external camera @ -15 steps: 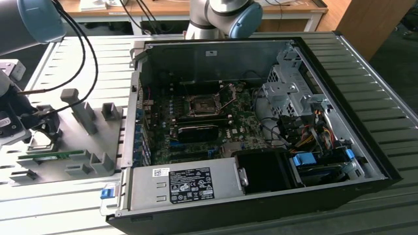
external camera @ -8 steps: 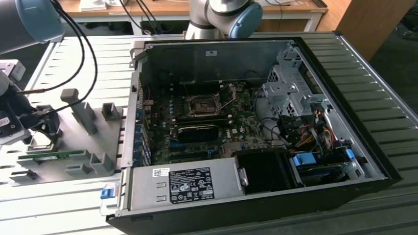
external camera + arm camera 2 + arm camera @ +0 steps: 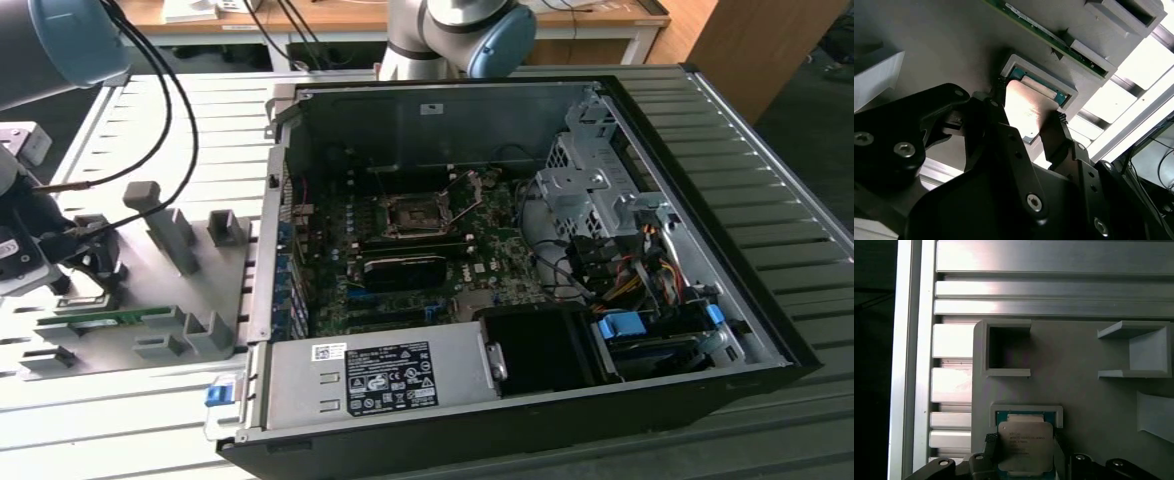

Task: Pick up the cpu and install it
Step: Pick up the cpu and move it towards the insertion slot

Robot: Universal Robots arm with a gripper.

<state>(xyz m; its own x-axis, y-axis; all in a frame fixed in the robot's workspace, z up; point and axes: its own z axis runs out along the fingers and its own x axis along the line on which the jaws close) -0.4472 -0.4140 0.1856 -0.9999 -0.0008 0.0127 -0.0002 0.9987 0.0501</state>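
The cpu (image 3: 1025,446) is a small square chip with a dull silver top, sitting in or just above a shallow grey holder recess (image 3: 1026,410) on the fixture plate. My gripper (image 3: 1025,441) straddles it, one black fingertip (image 3: 990,444) beside each of two opposite edges, but it is still closing, not yet shut on the chip. The second wrist view shows the same: the cpu (image 3: 1024,110) between the two fingers (image 3: 1055,131). In the exterior view my gripper (image 3: 83,272) hangs low over the fixture plate at that view's left. The dark square socket (image 3: 416,212) sits on the motherboard inside the open computer case.
A long green memory stick (image 3: 100,318) lies in a slot beside the gripper. Grey upright holders (image 3: 171,235) stand on the fixture plate (image 3: 200,290). The case's metal wall (image 3: 276,230) rises between plate and motherboard. Cables (image 3: 147,120) hang from the arm.
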